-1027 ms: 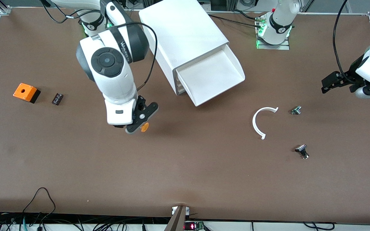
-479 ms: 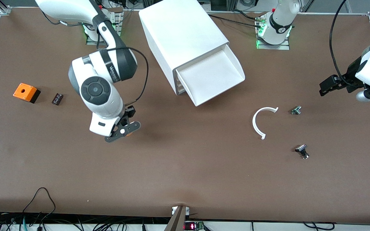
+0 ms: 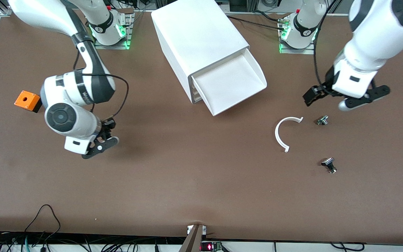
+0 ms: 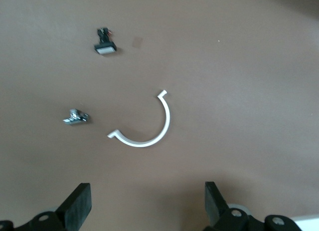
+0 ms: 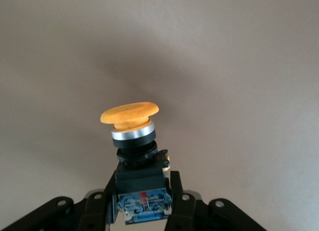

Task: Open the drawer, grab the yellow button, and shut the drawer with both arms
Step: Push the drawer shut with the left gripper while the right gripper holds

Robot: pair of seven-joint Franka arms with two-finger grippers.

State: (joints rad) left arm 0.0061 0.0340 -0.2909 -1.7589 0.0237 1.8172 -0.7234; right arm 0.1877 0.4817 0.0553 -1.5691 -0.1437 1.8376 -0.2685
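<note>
Two grippers are mine, and only one is loaded: my right gripper [image 5: 142, 201] is clamped on the black body of the button [image 5: 132, 136], its orange cap pointing away from the fingers toward the bench [image 3: 194, 182]. In the front view that gripper [image 3: 100, 144] hangs over bare bench toward the right arm's end, not far from the orange box with a hole [image 3: 27, 100]. The button itself is hidden there under my wrist.

My left gripper [image 4: 144, 211] has its fingers spread wide and holds nothing. It hovers over the white curved strip [image 4: 144, 126], with a small metal part [image 4: 76, 117] and a black-and-white part [image 4: 104, 44] lying apart on the bench nearby. In the front view it [image 3: 341, 98] sits toward the left arm's end.

The drawer [image 3: 231, 84] stands pulled out of the white cabinet [image 3: 198, 35], and its tray looks empty.

To finish well, I judge I should set the button down gently on bare bench, cap clear of the fingers, before letting go. Then the left gripper should meet the drawer front squarely and push straight along its slide.

Writing on my right arm's black band is too small to read.
</note>
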